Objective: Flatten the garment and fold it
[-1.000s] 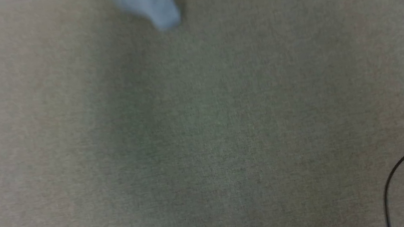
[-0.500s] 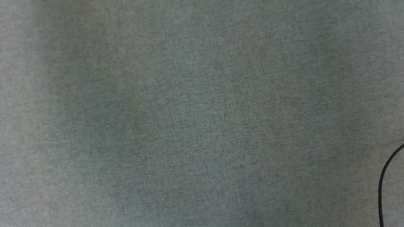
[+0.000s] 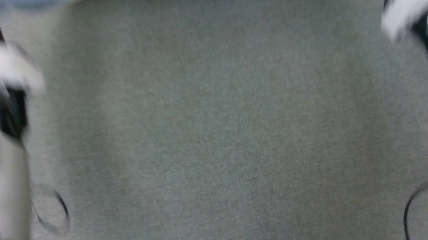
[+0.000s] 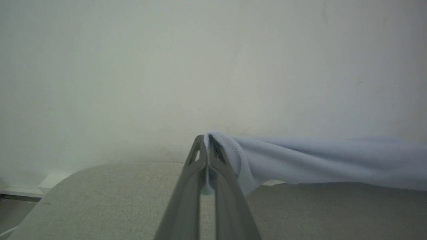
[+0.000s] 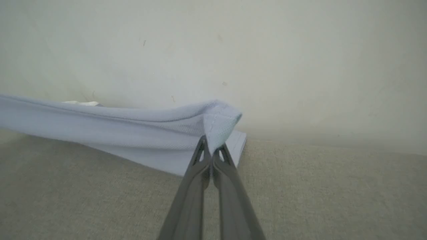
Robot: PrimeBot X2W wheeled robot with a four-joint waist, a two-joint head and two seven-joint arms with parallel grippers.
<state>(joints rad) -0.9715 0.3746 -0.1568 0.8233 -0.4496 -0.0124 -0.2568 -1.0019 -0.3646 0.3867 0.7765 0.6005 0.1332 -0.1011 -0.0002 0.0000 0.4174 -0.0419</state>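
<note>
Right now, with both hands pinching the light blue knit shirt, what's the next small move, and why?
Probably lower both hands together, keeping them apart, to lay the light blue knit shirt flat on the grey woven surface. The left hand and right hand each pinch an edge, and the cloth stretches between them, partly lifted.

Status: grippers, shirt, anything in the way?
Left gripper shut on shirt edge. Right gripper shut on its other end. Shirt stretched between them. Black cable lower right, clear of shirt.
</note>
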